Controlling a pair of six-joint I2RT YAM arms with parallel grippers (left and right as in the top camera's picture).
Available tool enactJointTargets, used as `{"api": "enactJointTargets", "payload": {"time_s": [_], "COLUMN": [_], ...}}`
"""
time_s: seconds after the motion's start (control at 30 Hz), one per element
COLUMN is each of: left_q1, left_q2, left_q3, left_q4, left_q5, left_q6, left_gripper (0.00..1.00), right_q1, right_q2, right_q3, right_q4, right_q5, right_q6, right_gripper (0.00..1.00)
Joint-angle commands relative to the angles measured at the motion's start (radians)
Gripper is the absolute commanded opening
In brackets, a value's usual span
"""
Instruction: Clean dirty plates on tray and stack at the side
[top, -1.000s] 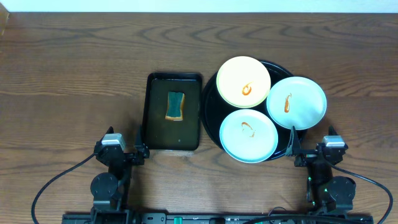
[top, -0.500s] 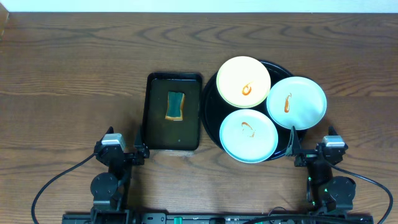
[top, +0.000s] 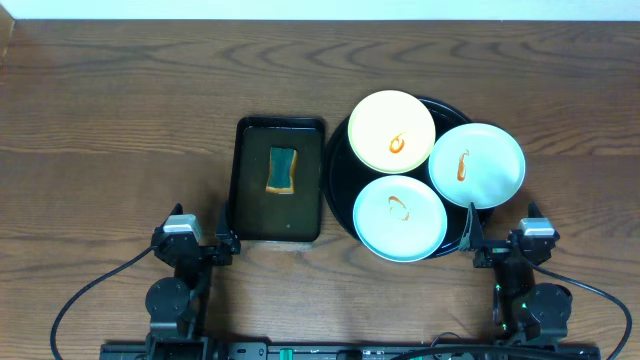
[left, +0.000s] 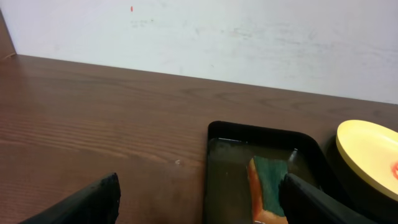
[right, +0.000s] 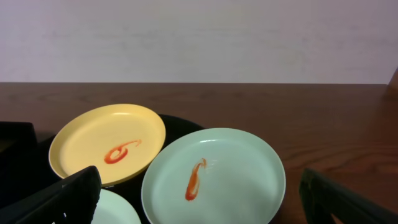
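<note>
Seen from overhead, a brown wooden desk (top: 120, 120) carries two black trays side by side. On the right lies the large round tray (top: 338, 185), filled by three small plates. The yellow plate (top: 391, 131) sits at the back, one pale blue plate (top: 400, 217) at the front, and a second pale blue plate (top: 476, 165) to the right, with its edge jutting over the tray's rim. An orange sauce smear is seen at the centre of each plate, so none has been cleaned and nothing has been stacked.

Just left of the round tray lies a smaller rectangular tray (top: 245, 215), which appears to hold shallow liquid. A green-topped sponge (top: 282, 170) rests in its back half.

The left arm (top: 185, 250) and the right arm (top: 525, 250) are parked at the near edge of the desk, well apart from each other. In each wrist view the jaws are spread wide and nothing is held between them.

The sponge is judged to be the first thing needed, and it lies nearer the left arm. It would best be gripped across its narrow width and lifted straight up, so that the rectangular tray is not dragged. While a smear is wiped, the plate would best be steadied at its rim by the right jaws, since it may slide on the glossy tray. The overhanging plate offers the easiest edge to grasp.
</note>
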Motion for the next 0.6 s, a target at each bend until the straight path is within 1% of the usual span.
{"api": "enactJointTargets", "payload": {"time_s": [0.0, 0.1, 0.2, 0.37, 0.47, 0.57], "left_q1": [0.005, 0.005, 0.005, 0.005, 0.005, 0.005], "left_q2": [0.002, 0.007, 0.039, 0.209, 0.338, 0.469], "left_q3": [0.001, 0.032, 0.064, 0.174, 0.255, 0.346], "left_q4": [-0.056, -0.103, -0.127, -0.151, -0.159, -0.191], "left_q5": [-0.009, -0.009, -0.008, 0.0, 0.042, 0.09], "left_q6": [0.008, -0.018, -0.018, -0.018, -0.018, -0.018], "left_gripper": [0.82, 0.82, 0.82, 0.82, 0.82, 0.82], "right_q1": [0.012, 0.012, 0.012, 0.012, 0.012, 0.012], "right_q2": [-0.004, 0.01, 0.052, 0.238, 0.362, 0.485], "right_q3": [0.002, 0.026, 0.061, 0.195, 0.287, 0.383], "right_q4": [-0.006, -0.022, -0.043, -0.143, -0.192, -0.255], "right_q5": [-0.001, -0.001, -0.001, -0.005, -0.043, -0.074], "right_q6": [0.017, 0.018, 0.018, 0.096, 0.138, 0.142], "right_gripper": [0.99, 0.99, 0.99, 0.99, 0.99, 0.99]}}
